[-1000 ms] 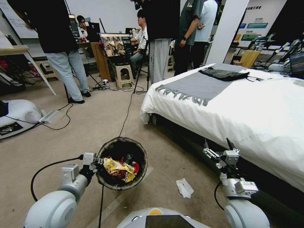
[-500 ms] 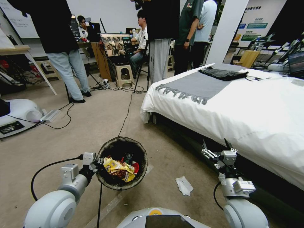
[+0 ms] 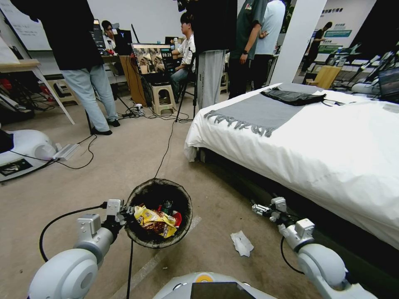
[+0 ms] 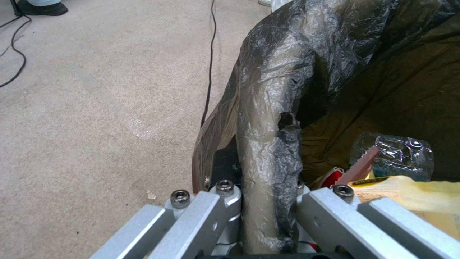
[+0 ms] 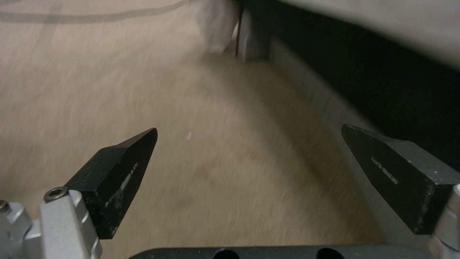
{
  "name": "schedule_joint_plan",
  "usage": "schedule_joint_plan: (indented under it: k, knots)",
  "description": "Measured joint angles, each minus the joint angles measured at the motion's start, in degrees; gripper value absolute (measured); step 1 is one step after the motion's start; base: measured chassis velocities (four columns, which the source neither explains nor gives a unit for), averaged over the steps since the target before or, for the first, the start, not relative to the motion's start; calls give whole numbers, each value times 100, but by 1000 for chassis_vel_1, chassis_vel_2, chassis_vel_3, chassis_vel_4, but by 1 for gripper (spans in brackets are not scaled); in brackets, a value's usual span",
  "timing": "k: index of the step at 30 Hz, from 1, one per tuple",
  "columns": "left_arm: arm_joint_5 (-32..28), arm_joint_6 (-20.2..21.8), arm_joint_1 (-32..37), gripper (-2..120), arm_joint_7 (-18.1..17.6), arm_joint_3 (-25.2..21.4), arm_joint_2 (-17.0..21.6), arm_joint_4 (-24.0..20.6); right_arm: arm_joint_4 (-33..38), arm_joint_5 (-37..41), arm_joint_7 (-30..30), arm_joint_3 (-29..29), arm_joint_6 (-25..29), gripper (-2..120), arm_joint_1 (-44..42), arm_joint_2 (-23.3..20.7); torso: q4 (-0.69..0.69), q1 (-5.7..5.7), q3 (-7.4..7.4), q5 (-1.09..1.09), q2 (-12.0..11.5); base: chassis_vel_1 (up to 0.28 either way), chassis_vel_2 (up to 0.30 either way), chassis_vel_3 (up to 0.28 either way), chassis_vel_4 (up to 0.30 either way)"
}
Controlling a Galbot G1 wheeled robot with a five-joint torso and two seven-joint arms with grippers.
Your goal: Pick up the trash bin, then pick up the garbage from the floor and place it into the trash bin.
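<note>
Bin rim (image 4: 268,144) hidden between clamped left tool (image 4: 268,216) fingers; right tool (image 5: 249,172) agape.

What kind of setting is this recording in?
Probably a robotics lab with a mock bedroom: a made bed beside a monitor on a workstation, floor cables, and onlookers standing behind.

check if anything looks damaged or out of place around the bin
Two things. The bag liner folded over the trash bin rim has a small torn hole just beyond where the left gripper clamps it. And one white tissue lies on the floor between the bin and the open right gripper.
</note>
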Motion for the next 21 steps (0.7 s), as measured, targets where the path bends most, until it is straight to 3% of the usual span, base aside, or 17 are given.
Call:
schedule_joint_plan:
  k: [14, 21]
  knots:
    - [-66, 0, -52, 2, -8, 63, 38, 0, -990, -333, -364, -945, 129, 100, 512, -146, 2, 0, 0, -1, 0, 0, 0, 0, 0]
    - [-125, 0, -79, 2, -15, 35, 70, 0, -1584, -546, -1040, -1339, 195, 100, 937, -306, 1, 0, 0, -2, 0, 0, 0, 0, 0]
